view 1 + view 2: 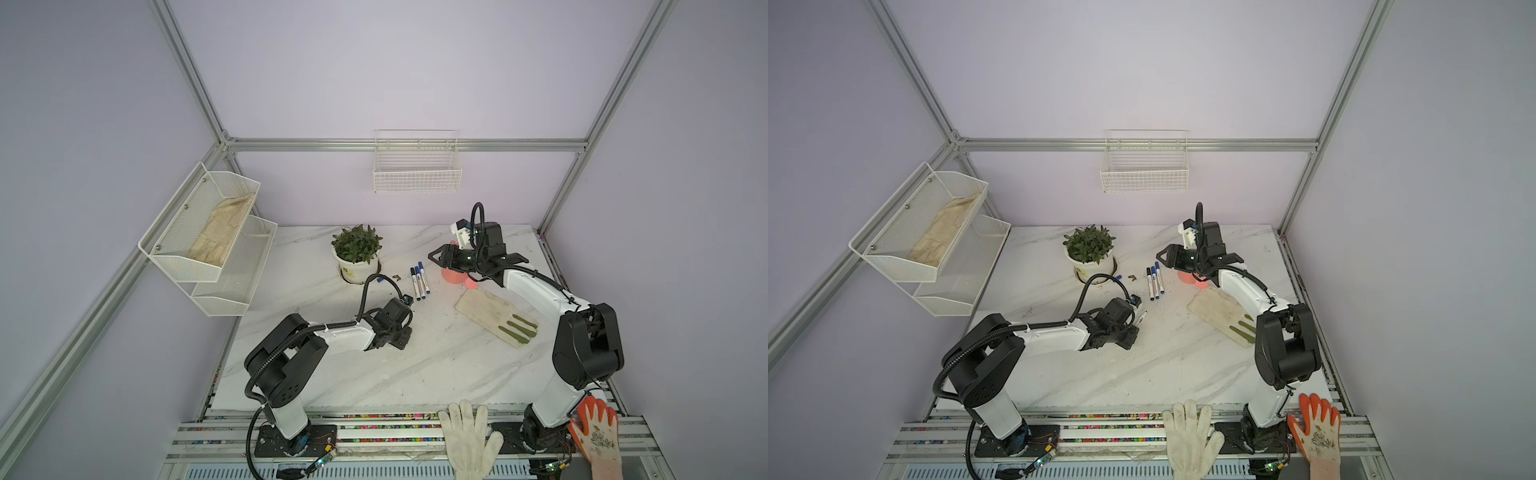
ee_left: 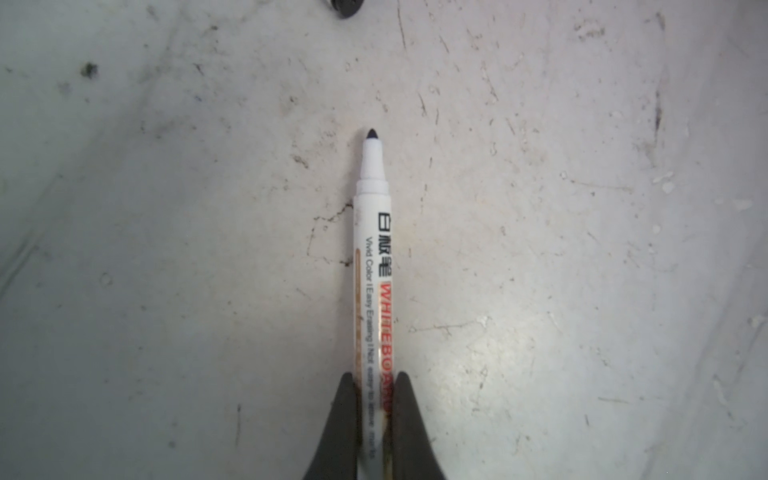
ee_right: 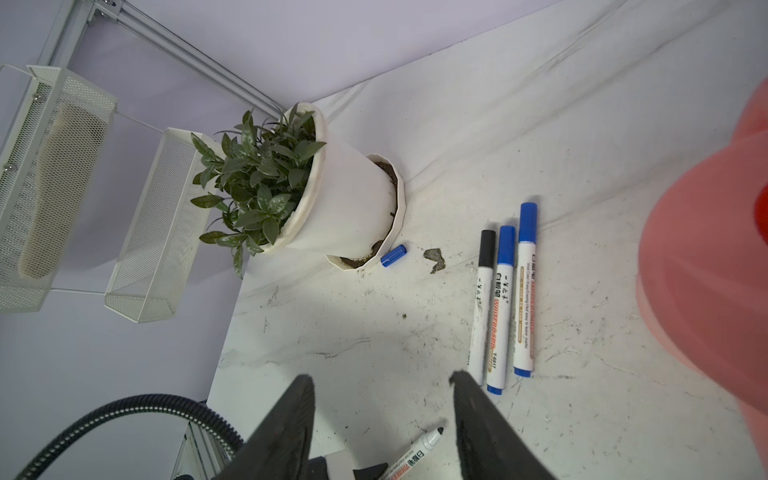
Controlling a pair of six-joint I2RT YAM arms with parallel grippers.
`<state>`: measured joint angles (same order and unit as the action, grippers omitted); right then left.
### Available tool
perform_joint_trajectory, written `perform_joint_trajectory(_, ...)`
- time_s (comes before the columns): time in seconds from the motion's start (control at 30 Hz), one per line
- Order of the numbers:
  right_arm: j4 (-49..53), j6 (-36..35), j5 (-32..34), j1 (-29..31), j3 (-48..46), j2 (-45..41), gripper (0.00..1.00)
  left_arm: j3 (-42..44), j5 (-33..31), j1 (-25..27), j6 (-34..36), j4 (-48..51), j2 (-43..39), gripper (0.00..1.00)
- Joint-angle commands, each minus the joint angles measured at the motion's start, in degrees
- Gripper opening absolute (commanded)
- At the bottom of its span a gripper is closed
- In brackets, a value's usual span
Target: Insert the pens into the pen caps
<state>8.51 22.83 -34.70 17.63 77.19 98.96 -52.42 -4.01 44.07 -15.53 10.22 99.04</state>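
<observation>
My left gripper [image 2: 373, 376] is shut on the barrel of an uncapped white pen [image 2: 374, 270], whose dark tip points away over the marble table; in a top view the pen's tip [image 1: 1140, 318] pokes out past the wrist. Three capped pens [image 1: 419, 280] lie side by side behind it, one with a black cap [image 3: 487, 248] and two with blue ones. A loose blue pen cap [image 3: 393, 255] lies against the plant pot's saucer. My right gripper [image 3: 381, 376] hovers open and empty above the table, right of the capped pens [image 3: 503, 307].
A potted plant [image 1: 356, 253] stands at the back, a dark scrap [image 3: 434, 258] beside the loose cap. A pink object [image 1: 453, 276] and a flat glove [image 1: 494, 318] lie to the right. Two gloves rest on the front rail. Mesh shelves [image 1: 208, 237] hang left.
</observation>
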Motion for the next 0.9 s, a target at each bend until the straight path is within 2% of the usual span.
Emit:
perform_joint_trajectory(0.0,0.7,-1.4,0.0,0.0,-1.3,0.4,0.55,-3.2,1.9,-1.4,-0.1,1.1,-1.2,0.00)
perform_joint_trajectory(0.17,4.4,-5.3,-3.2,2.5,-0.6,2.2,0.56,0.2,6.1,-6.7,-6.2,-14.3,-7.8,0.00)
perform_joint_trajectory(0.33,4.7,-6.7,-6.0,6.2,0.5,3.6,0.56,2.0,6.3,-9.7,-12.3,-26.1,-10.3,0.00)
perform_joint_trajectory(0.43,3.4,-5.7,-6.8,7.3,1.4,4.6,0.56,1.8,6.8,-9.8,-12.5,-28.7,-10.9,0.00)
perform_joint_trajectory(0.87,-1.1,-3.1,-8.0,7.8,3.2,4.3,0.55,2.9,7.7,-9.7,-12.7,-28.9,-11.5,0.00)
